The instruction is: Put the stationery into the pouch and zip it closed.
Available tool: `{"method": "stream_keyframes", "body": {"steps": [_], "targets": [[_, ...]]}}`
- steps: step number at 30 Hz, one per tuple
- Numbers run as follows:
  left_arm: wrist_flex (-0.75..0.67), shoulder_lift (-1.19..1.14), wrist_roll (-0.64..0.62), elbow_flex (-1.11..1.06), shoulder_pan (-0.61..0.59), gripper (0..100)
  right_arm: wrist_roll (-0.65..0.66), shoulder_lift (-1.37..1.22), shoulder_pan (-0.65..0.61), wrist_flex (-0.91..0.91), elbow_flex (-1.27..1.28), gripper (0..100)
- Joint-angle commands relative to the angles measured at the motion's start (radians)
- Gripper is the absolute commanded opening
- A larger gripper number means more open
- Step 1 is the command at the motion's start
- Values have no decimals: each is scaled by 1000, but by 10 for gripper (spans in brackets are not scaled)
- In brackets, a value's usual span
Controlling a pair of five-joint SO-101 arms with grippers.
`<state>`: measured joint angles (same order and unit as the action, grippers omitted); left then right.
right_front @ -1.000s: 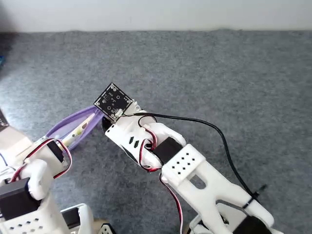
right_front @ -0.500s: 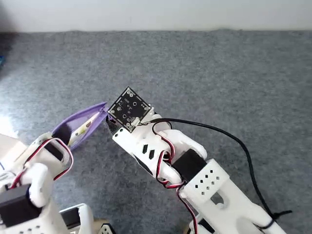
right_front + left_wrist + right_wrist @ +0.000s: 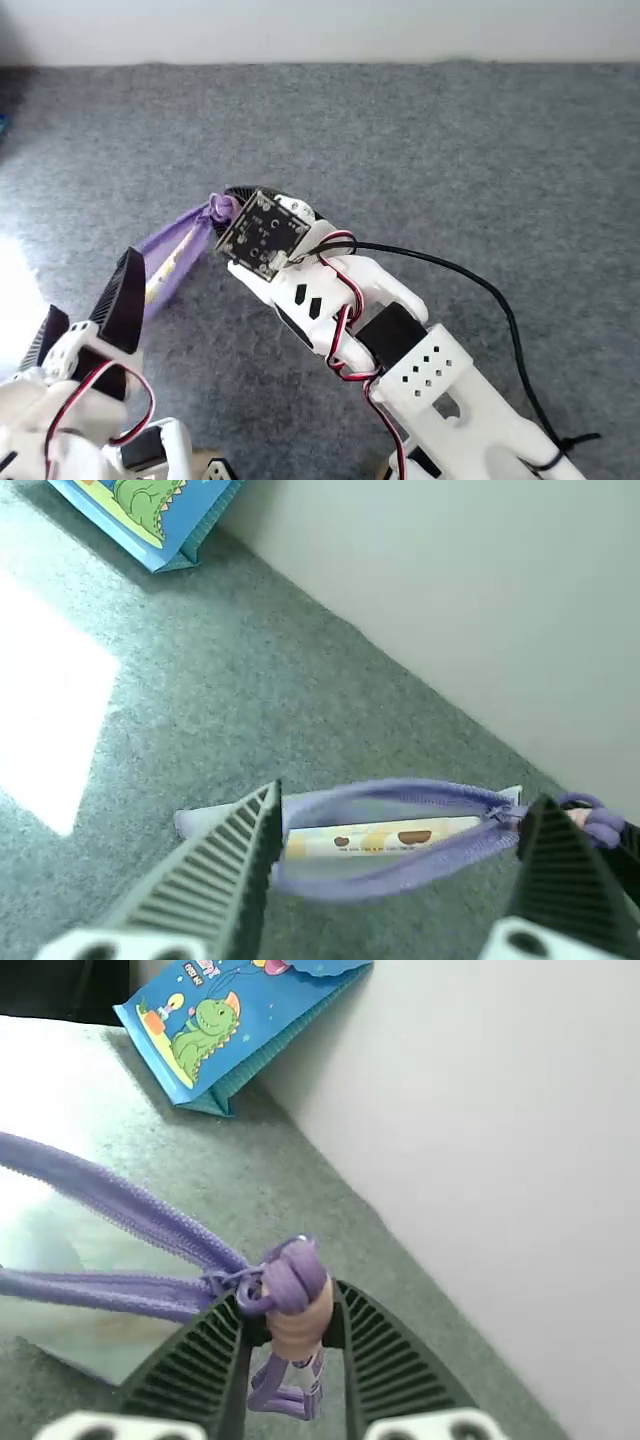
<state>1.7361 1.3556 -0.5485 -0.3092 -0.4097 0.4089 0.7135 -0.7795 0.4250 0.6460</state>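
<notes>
Pouch (image 3: 175, 250) lies on the grey worktop (image 3: 450, 150), mouth gaping, stationery (image 3: 380, 838) inside. Left gripper (image 3: 85, 318) has released its end and drawn back, spread wide; right gripper (image 3: 285, 1310) stays clenched on the zip pull (image 3: 292, 1282), so zipping now lacks a counter-hold

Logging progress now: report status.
Right gripper shut on purple zip-pull charm. Left gripper open, clear of purple fabric pouch. Pouch unzipped, brown-spotted yellow stationery piece inside.

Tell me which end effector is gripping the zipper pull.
The right end effector: it is shut on the purple zipper pull, while the left end effector stands open, holding nothing.
</notes>
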Motion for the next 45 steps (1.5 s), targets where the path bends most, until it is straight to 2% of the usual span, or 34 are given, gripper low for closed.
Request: {"method": "stream_keyframes", "body": {"steps": [1, 5, 11, 16, 20, 25, 30, 33, 37, 41, 45], "targets": [[18, 3, 23, 39, -2, 360, 60, 39, 10, -76, -51, 8], [20, 5, 23, 39, 9, 360, 91, 41, 10, -133, -58, 8], [20, 5, 23, 38, 222, 357, 127, 39, 10, -130, -91, 8], [20, 5, 40, -13, 359, 274, 150, 39, -2, -130, -94, 8], [18, 5, 83, -99, 417, 223, 152, 38, -15, -124, -94, 8], [18, 5, 87, -206, 373, 214, 146, 44, 4, 7, -94, 8], [0, -3, 133, -328, 247, 217, 64, 50, 65, 77, -94, 8], [-97, -3, 192, -369, 153, 217, 51, 51, 82, 150, -95, 8], [-325, -5, 215, -443, 74, 227, 28, 104, 81, 271, -95, 8], [-512, -17, 210, -530, 118, 287, -8, 163, 84, 414, -94, 8], [-617, -143, 149, -564, 173, 297, -41, 211, 122, 541, -89, 8]]}}
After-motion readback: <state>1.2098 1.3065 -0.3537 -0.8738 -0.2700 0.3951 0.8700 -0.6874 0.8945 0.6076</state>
